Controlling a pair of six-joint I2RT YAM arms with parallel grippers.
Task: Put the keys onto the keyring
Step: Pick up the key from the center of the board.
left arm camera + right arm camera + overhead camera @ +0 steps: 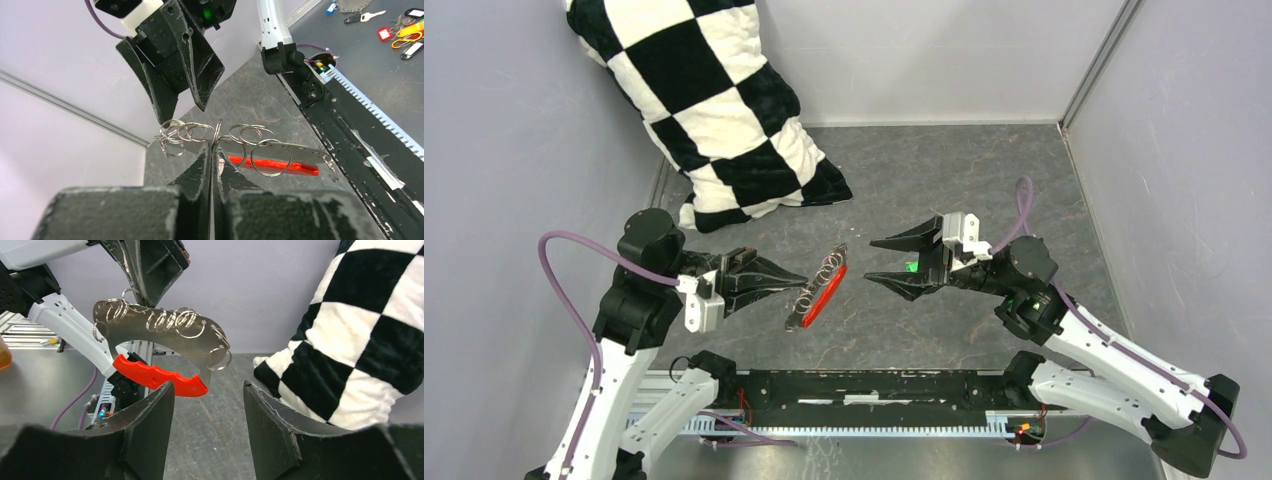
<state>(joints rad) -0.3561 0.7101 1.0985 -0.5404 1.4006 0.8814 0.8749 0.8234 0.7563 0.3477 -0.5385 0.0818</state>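
As my left gripper (pixel 800 282) clamps shut on the silvery plate of the keyring (pixel 816 288), I see its rings (pixel 825 268) and red tag (pixel 822 298) held above the table (pixel 984 170), just ahead of my right gripper (pixel 870 261), whose jaws gape empty; a checkered pillow (pixel 724 110) lies beyond.

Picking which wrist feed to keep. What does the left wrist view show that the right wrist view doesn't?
Left wrist only: spare keys and tags in the far corner, and the keyring seen edge-on. Right wrist only: the checkered pillow and the keyring's broad face. Both: its red tag, the left gripper shut on the keyring, the right gripper open.
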